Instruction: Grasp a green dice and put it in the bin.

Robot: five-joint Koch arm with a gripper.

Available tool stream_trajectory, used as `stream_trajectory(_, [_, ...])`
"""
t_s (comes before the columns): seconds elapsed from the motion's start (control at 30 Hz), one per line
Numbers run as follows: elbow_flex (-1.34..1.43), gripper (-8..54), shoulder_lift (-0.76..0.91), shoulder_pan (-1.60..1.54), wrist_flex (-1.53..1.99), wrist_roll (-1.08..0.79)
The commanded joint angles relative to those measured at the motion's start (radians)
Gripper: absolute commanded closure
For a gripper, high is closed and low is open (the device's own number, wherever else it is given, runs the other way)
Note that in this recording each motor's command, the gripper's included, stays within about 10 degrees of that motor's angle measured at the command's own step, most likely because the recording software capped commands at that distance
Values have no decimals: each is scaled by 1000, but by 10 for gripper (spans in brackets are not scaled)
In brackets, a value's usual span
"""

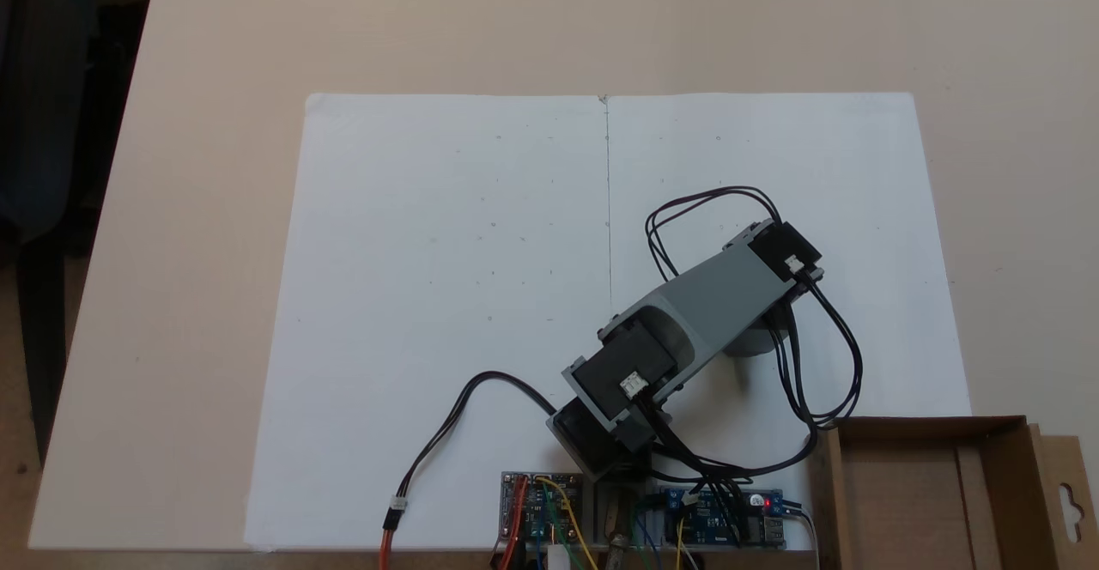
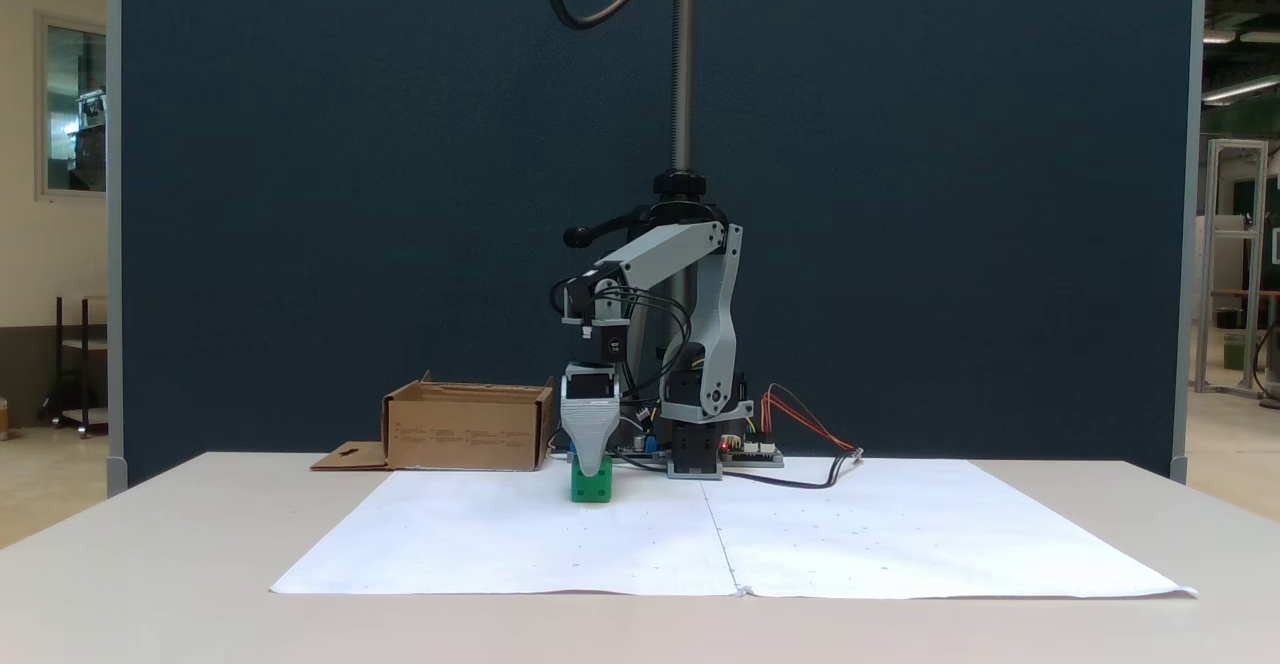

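While the gripper (image 2: pixel 590 472) stood over the green dice (image 2: pixel 591 485), its jaws' state couldn't be told; lifting toward the bin (image 2: pixel 468 429) risked a slip.

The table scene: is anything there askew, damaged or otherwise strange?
Nothing stands out. The green dice sits upright on the white paper under the gripper, and the bin stands level beside the arm.
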Motion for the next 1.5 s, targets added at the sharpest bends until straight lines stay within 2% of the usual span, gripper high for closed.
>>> stream_trajectory(0.0, [2, 7, 23, 17, -44, -12])
stream_trajectory(0.73, [84, 17, 28, 20, -130, 5])
stream_trajectory(1.47, [132, 37, 29, 25, -192, 138])
